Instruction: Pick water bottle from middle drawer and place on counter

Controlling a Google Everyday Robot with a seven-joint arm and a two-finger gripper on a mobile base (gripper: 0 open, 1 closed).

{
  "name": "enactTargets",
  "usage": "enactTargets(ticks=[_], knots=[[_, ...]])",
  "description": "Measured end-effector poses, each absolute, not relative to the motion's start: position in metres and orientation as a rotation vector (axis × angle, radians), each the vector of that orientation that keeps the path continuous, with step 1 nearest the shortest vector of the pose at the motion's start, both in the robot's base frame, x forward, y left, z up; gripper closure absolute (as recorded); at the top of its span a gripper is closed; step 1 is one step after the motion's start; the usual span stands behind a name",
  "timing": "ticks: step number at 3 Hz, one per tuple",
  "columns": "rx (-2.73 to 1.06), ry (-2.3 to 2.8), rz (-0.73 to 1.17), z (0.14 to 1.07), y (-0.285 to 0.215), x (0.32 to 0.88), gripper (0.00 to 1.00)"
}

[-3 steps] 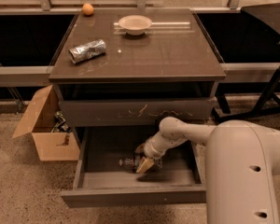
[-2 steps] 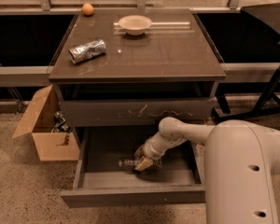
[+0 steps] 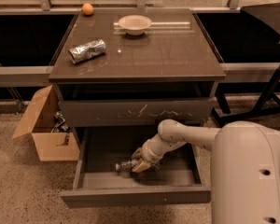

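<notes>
The middle drawer [image 3: 135,195] is pulled open below the scratched drawer front [image 3: 135,112]. The water bottle [image 3: 124,165] lies on its side on the drawer floor, white cap to the left. My gripper [image 3: 139,164] reaches down into the drawer from the right and sits at the bottle's right end, over its body. The counter [image 3: 172,50] is the glossy dark-brown top of the cabinet, above the arm.
On the counter lie a crumpled silver foil packet [image 3: 87,51], a white bowl [image 3: 135,24] and an orange ball [image 3: 87,9]. An open cardboard box [image 3: 46,125] stands on the floor at the left. A dark stand leg [image 3: 266,101] is at the right.
The gripper has shifted slightly up and left in the drawer, and the bottle's capped end now shows further to its left.
</notes>
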State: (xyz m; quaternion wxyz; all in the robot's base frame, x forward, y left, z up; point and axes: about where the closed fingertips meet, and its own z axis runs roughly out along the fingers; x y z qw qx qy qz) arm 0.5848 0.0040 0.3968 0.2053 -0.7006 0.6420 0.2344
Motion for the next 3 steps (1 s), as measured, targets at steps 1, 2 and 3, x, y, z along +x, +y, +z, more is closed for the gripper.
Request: enactTargets(ticks=[1,2,3], knots=[[-1.907,1.733,0.635,0.436,0.004,0.573,1.0],[-1.803,1.715,0.558,0.506,-0.005,0.55,1.0],[-1.762,1.719,0.499,0.554,-0.016,0.533,1.0]])
